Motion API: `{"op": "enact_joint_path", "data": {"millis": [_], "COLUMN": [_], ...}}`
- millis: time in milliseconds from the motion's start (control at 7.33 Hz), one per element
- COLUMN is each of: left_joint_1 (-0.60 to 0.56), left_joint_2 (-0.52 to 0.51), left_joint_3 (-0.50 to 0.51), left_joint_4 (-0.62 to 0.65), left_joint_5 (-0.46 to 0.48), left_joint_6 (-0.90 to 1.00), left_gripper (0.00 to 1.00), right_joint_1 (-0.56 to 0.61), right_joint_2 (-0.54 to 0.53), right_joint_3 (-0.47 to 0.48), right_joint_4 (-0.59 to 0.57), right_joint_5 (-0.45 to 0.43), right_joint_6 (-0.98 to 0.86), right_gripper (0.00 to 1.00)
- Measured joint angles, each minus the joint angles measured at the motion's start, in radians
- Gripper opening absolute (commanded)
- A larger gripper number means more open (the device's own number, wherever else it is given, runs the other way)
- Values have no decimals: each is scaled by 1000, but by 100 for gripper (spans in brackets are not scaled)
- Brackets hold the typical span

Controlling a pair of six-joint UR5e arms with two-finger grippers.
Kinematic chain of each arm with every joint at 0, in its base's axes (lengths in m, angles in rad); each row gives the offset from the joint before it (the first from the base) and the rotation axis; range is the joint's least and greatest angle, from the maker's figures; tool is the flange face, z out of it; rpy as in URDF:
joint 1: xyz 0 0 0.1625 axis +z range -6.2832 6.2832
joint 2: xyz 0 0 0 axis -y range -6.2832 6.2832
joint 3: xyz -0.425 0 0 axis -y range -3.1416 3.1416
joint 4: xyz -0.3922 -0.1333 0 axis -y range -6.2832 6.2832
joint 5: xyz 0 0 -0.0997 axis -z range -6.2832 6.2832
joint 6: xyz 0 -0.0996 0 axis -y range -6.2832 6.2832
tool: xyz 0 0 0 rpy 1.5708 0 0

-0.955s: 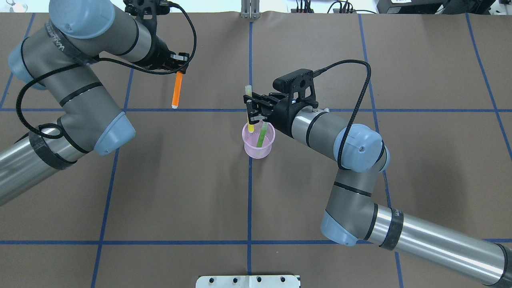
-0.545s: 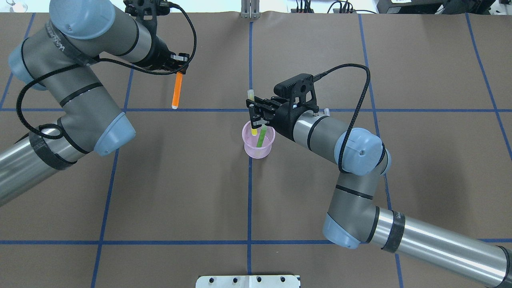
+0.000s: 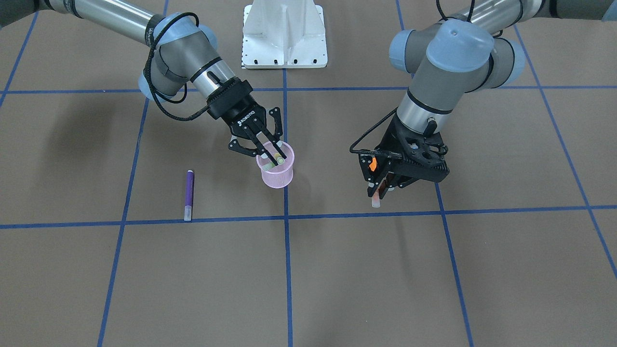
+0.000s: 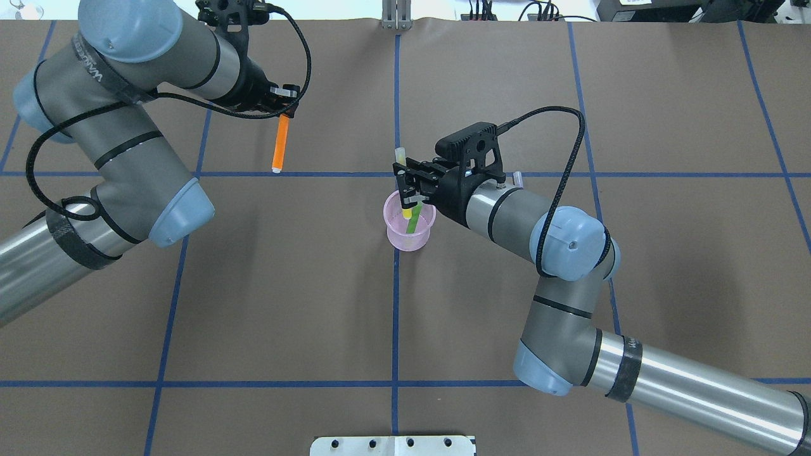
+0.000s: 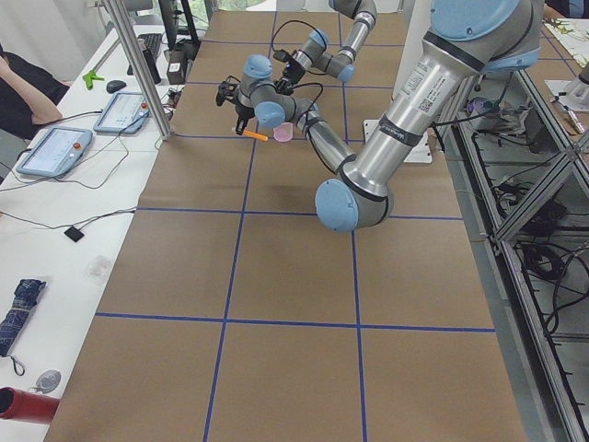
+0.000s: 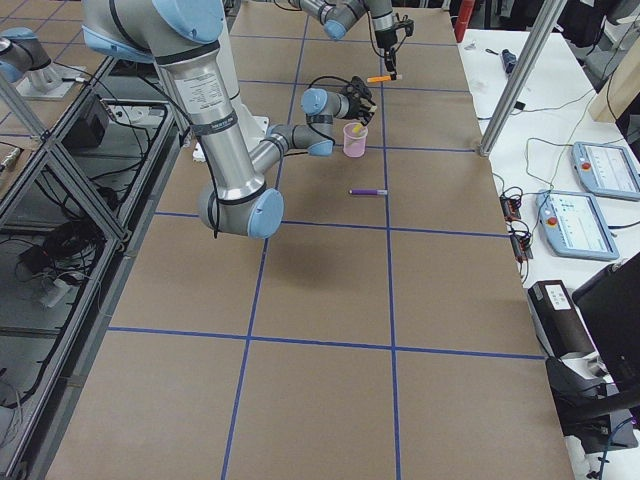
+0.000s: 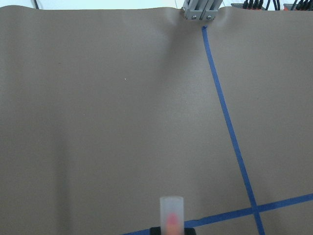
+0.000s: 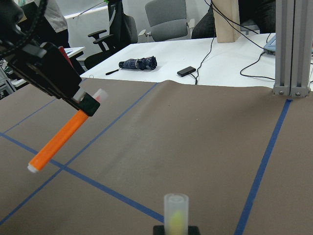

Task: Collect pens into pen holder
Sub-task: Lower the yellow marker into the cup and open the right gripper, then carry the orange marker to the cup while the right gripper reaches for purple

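Right gripper [image 4: 408, 197]: pinched on the yellow pen [image 4: 400, 156] around mid-length, fingertips right at the holder's rim
Yellow pen: near upright, long axis pointing down into the holder [image 4: 409, 239]; coloured lower end inside the mouth, whitish cap end above the jaws
Key relation: the pen's lower end sits within the rim, just beside the green pen [image 4: 413, 223] that leans in the cup; mesh and fingers hide whether it touches the bottom
Next move, as I judge it: spread the jaws so the pen drops the rest of the way, then lift straight up so the fingers clear both cap ends
Risk: the holder looks light and is shorter than the pens, so a sideways pull-out could tip it
Left gripper [image 4: 285, 114]: clamped on one end of the orange pen [image 4: 279, 147], which hangs tilted, clear of the table [image 3: 434, 289], free end lower
Orange pen to holder: well apart; from those jaws the holder lies toward the robot's right and nearer its base
Purple pen [image 3: 189, 192]: flat on the table on the right arm's side of the holder, long axis running toward and away from the robot, cap end at the blue tape line [image 3: 144, 222]; the right arm is the nearer one
Progress: one pen in, one going in, one held in the air, one not yet picked up
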Motion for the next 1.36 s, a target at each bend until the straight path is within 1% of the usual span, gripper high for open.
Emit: {"op": "enact_joint_path", "data": {"millis": [409, 545, 682, 818, 955, 1091, 1227, 1364], "left_joint_1": [-2, -5, -8, -9, -8, -6, 1, 34], "left_joint_2": [-1, -3, -2, 6, 22, 52, 93, 126], "left_joint_3": [-1, -5, -10, -14, -19, -26, -31, -33], "left_joint_4": [0, -8, -38, -92, -165, -261, -365, -454], "left_joint_5": [0, 0, 1, 20, 71, 127, 189, 284], "left_joint_6": [0, -3, -7, -10, -17, -34, -57, -81], "left_gripper": [0, 0, 0, 0, 0, 0, 0, 0], "right_joint_1": [-3, -2, 2, 16, 49, 104, 166, 219], "right_joint_2": [-3, -5, -6, -12, -21, -25, -27, -27], "right_joint_3": [0, 8, 35, 77, 108, 123, 128, 130], "right_joint_4": [-7, -28, -90, -189, -289, -383, -472, -566], "right_joint_5": [2, 8, 18, 38, 85, 170, 274, 367], "right_joint_6": [-2, -2, 0, 6, 10, 13, 14, 15], "right_gripper": [98, 99, 99, 99, 99, 99, 99, 99]}}
